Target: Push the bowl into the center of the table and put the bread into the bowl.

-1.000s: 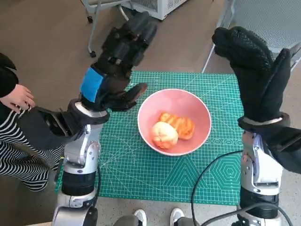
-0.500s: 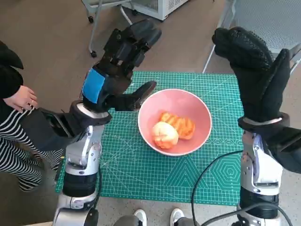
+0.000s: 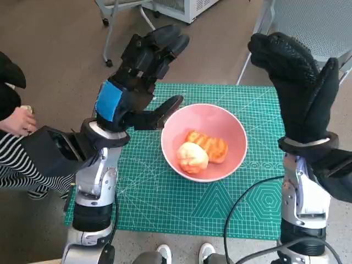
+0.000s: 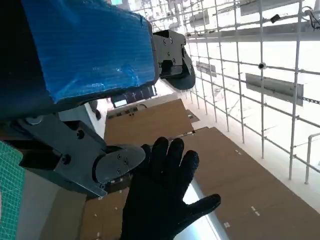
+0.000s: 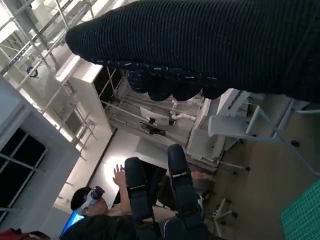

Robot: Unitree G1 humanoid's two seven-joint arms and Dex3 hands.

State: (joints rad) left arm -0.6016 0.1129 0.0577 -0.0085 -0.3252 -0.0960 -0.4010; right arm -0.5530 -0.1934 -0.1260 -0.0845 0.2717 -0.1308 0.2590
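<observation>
A pink bowl stands near the middle of the green cutting mat. Two pieces of bread lie inside it: a pale round roll and a golden ridged piece. My left hand is raised just left of the bowl, fingers spread, holding nothing, its thumb close to the bowl's rim. My right hand is lifted above the mat's right side, fingers apart and empty. The left wrist view shows the blue-taped left hand and the gloved right hand against a ceiling.
A person in striped clothing sits at the left edge, a hand near the table. Chair legs stand beyond the mat. A black cable runs over the mat's front right. A person appears in the right wrist view.
My left hand has stayed where it was near the bowl's rim. The person's hand at the left has barely moved. The bowl, the bread and my right hand stay put.
</observation>
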